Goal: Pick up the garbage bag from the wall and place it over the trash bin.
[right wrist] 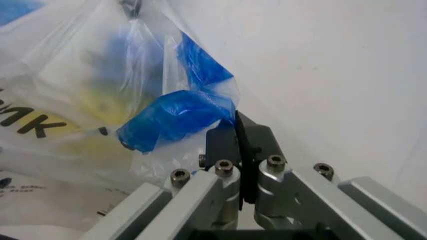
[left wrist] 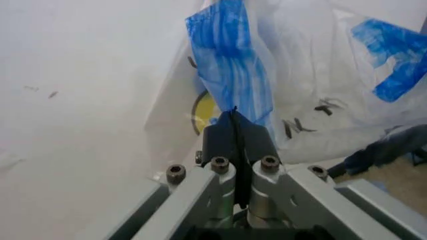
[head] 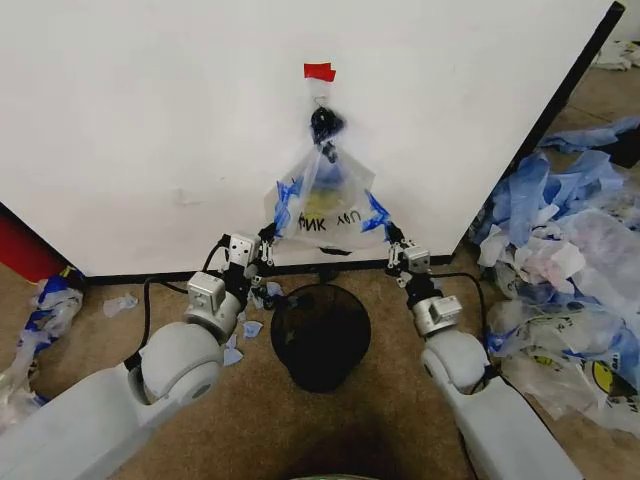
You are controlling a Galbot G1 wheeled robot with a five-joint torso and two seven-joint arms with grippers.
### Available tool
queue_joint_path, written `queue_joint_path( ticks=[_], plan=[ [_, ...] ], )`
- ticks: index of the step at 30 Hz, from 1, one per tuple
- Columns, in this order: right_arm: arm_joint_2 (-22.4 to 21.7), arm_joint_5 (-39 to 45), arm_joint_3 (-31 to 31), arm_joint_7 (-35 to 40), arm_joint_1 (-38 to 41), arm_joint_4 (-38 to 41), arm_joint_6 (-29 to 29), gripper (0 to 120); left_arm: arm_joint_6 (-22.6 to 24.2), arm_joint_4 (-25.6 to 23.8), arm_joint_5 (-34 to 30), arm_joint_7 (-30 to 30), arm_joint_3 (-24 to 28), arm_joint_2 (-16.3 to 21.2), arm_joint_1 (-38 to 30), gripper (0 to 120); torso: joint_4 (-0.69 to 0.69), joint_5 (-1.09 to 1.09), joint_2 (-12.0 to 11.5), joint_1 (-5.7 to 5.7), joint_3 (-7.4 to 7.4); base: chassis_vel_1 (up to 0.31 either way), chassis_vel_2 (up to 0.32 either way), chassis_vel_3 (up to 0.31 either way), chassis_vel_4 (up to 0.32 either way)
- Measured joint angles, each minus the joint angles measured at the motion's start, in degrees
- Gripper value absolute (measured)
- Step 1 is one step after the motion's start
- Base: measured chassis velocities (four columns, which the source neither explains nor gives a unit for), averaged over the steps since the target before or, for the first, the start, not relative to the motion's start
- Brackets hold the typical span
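Note:
The garbage bag (head: 325, 205) hangs on the white wall (head: 150, 120) from a hook under red tape (head: 319, 71), its yellow face and dark print showing. My left gripper (head: 268, 243) is shut on the bag's lower left blue handle (left wrist: 230, 75). My right gripper (head: 392, 243) is shut on the lower right blue handle (right wrist: 177, 117). Both wrist views show the jaws pressed together on blue plastic, at my left gripper (left wrist: 235, 120) and my right gripper (right wrist: 237, 125). The black mesh trash bin (head: 320, 335) stands on the floor directly below the bag, between my two arms.
A heap of used blue-and-clear plastic bags (head: 565, 260) lies on the floor to the right. Small blue scraps (head: 120, 303) and crumpled plastic (head: 40, 315) sit at the left by a red object (head: 25, 250). The wall's black edge trim (head: 560, 90) slants down on the right.

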Motion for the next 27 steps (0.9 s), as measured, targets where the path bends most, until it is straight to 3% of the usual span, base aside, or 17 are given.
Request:
queue_joint_path(
  ticks=[27],
  plan=[
    [0.6, -1.6, 5.2, -0.6, -8.4, 4.9, 0.4, 0, -1.3, -4.6, 2.9, -0.1, -2.3, 0.4, 8.5, 0, 0.00, 0.00, 0.0, 0.00, 0.00, 0.000, 0.000, 0.000, 0.000]
  ],
)
